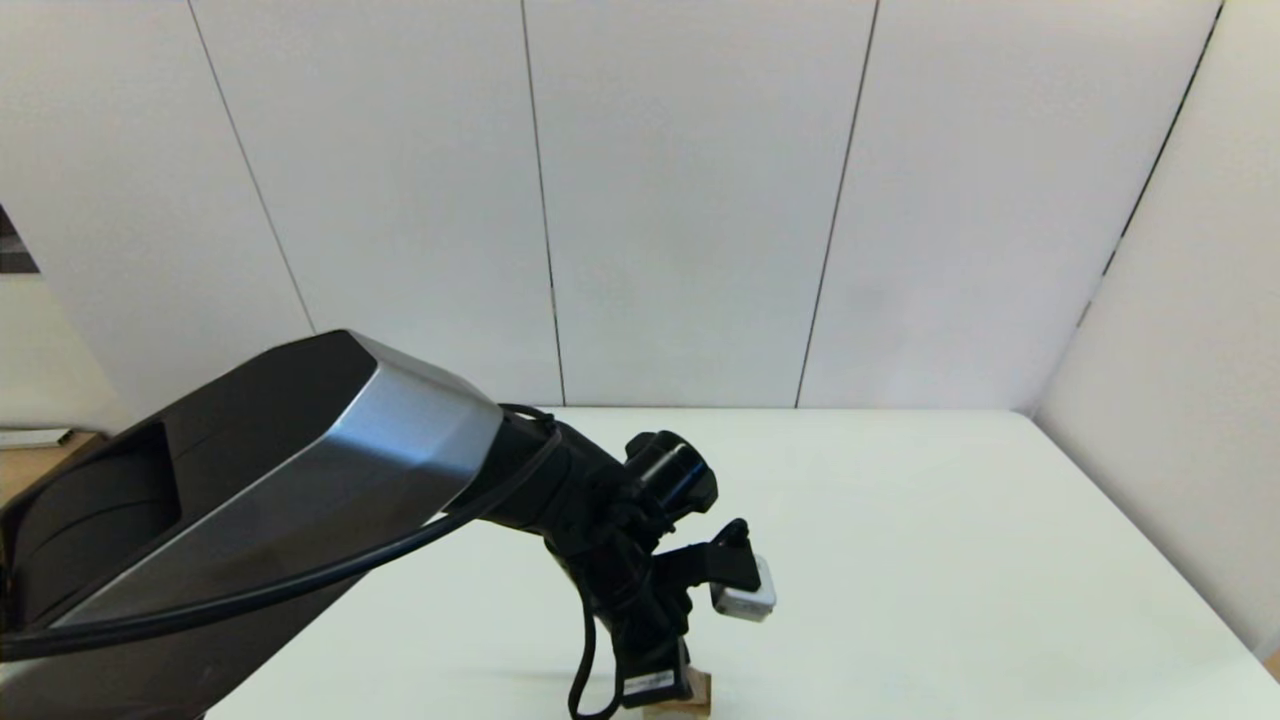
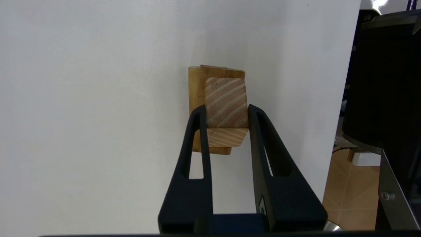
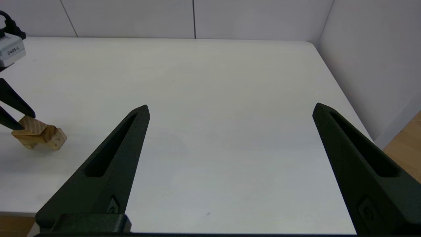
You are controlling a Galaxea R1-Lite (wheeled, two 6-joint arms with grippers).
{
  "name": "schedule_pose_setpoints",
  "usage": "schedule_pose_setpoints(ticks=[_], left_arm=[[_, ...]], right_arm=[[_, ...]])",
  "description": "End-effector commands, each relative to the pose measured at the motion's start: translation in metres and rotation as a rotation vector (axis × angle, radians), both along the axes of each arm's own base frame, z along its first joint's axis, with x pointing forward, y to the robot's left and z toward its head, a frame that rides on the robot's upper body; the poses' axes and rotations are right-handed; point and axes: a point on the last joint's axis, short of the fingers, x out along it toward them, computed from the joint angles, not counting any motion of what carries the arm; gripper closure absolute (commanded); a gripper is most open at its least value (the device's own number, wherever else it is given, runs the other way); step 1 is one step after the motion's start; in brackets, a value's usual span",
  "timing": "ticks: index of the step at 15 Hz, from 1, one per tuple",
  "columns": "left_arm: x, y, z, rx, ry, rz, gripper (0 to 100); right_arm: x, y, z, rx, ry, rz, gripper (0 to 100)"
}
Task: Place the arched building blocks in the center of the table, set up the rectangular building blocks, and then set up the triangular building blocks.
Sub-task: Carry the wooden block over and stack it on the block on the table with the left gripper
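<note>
left tool [image 2: 226, 113]: mine, clenched on the triangular block [image 2: 226, 102], low at the near edge of the worktop [image 1: 900, 560].
triangular block: between my fingers, sitting on or just over a browner block [image 2: 196, 98]; contact unclear.
browner block: probably the rectangular slab, mostly hidden.
step: set the wedge down on the stack.
how: lower straight, flat face down, let it settle before I let go, back off without nudging.
axis: ridge runs across my fingers, peak toward the wrist camera.
right tool [image 3: 230, 108]: spread wide, holding nothing, idle over bare worktop.
</note>
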Motion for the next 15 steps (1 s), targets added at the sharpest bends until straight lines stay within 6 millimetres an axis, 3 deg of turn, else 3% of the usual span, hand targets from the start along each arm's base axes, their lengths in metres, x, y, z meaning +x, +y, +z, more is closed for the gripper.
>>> schedule_pose_setpoints(ticks=[1, 15], left_arm=[[0.0009, -0.0003, -0.0023, 0.003, 0.005, 0.000, 100], [0.0073, 0.0003, -0.0021, -0.002, -0.001, 0.008, 100]], right_arm=[[0.0001, 0.0000, 0.0000, 0.000, 0.002, 0.001, 0], [0.0001, 0.0000, 0.0000, 0.000, 0.002, 0.001, 0]])
